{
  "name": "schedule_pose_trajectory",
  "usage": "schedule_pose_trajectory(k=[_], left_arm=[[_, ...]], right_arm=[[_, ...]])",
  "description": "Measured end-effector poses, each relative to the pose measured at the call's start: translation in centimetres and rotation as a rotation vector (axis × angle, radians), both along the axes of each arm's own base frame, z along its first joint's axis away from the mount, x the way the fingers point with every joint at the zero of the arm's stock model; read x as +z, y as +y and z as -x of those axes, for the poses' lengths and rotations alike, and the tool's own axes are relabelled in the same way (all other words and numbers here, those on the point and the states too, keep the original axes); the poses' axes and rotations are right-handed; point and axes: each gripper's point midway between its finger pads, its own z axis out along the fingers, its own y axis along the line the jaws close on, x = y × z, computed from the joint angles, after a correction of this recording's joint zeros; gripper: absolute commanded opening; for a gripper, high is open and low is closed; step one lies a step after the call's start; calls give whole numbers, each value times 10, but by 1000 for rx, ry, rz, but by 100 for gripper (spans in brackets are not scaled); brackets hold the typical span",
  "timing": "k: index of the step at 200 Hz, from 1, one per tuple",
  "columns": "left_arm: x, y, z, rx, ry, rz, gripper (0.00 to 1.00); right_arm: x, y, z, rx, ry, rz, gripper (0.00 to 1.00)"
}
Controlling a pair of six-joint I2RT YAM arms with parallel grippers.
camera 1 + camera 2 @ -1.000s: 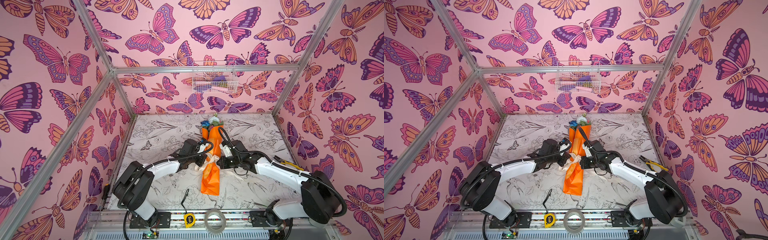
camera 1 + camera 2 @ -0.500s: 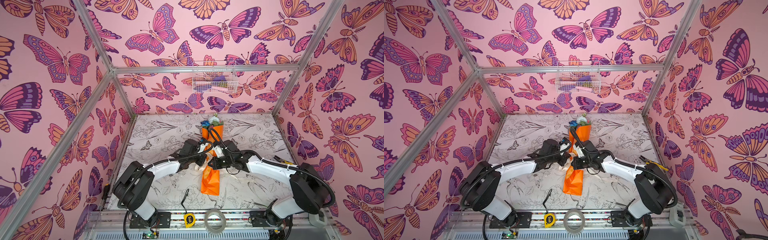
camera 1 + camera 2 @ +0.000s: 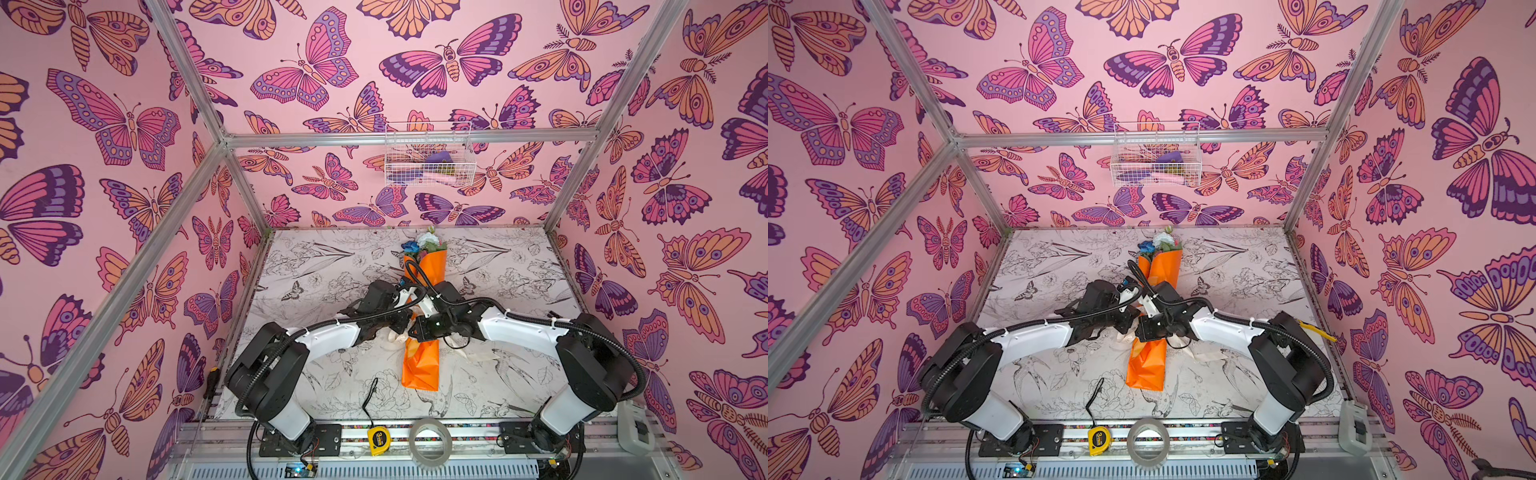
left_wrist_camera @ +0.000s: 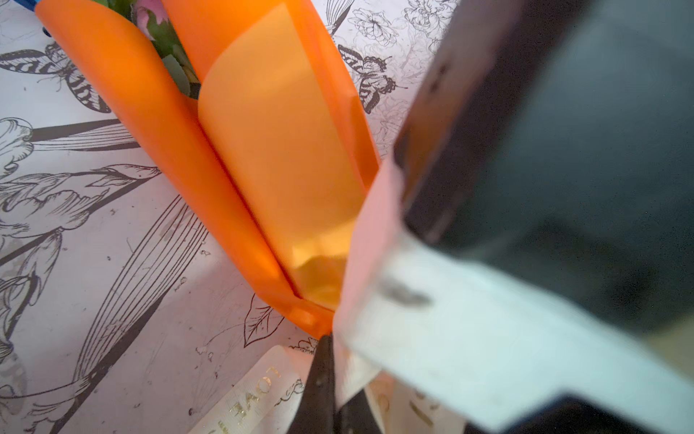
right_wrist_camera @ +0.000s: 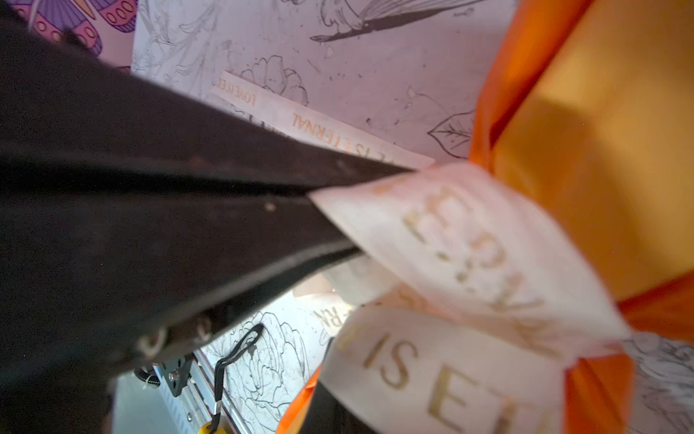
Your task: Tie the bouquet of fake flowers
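The bouquet of fake flowers (image 3: 420,365) (image 3: 1145,368) lies along the middle of the table in orange wrapping, its blue and white blooms (image 3: 424,244) at the far end. A cream ribbon (image 5: 462,240) printed in gold crosses its waist. Both grippers meet there. My left gripper (image 3: 404,326) (image 3: 1128,323) (image 4: 332,360) is shut on the ribbon beside the wrap's left edge. My right gripper (image 3: 419,329) (image 3: 1143,329) reaches over the wrap, shut on another stretch of ribbon (image 5: 432,375) that hides most of its fingers (image 5: 330,407). Loose ribbon ends (image 4: 255,387) (image 3: 473,353) lie on the table.
A yellow tape measure (image 3: 378,436) and a tape roll (image 3: 430,440) sit on the front rail. A wire basket (image 3: 428,160) hangs on the back wall. Yellow pliers (image 3: 1316,332) lie at the right edge, a screwdriver (image 3: 210,380) at the left, a white box (image 3: 633,428) front right.
My right gripper has moved left across the bouquet to meet the left gripper, carrying ribbon with it. The left arm has hardly moved.
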Motion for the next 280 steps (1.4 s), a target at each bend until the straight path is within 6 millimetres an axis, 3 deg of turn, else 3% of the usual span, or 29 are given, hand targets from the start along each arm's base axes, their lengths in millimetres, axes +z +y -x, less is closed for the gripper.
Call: schedule_pose_trajectory(k=[39,72,128,181,216,254,280], left_arm=[[0,0,0,1,-1,1,0],[0,0,0,6,2,2,0],[0,0,0,11,7,6,0],[0,0,0,11,7,6,0],[-1,0,0,11,9,5,0],[-2,0,0,12,12,3,0],[-2,0,0,12,12,4,0]], right_arm=[[7,-18,-5,-58,-45,51,2],[24,-29,-10,-102,-108,64,20],[13,-44,-7,-138,-106,117,41],[23,-56,-8,-211,-121,91,63],[20,-59,-11,-236,-119,75,65],[21,-59,-16,-244,-128,63,57],[19,-56,-14,-232,-115,55,60]])
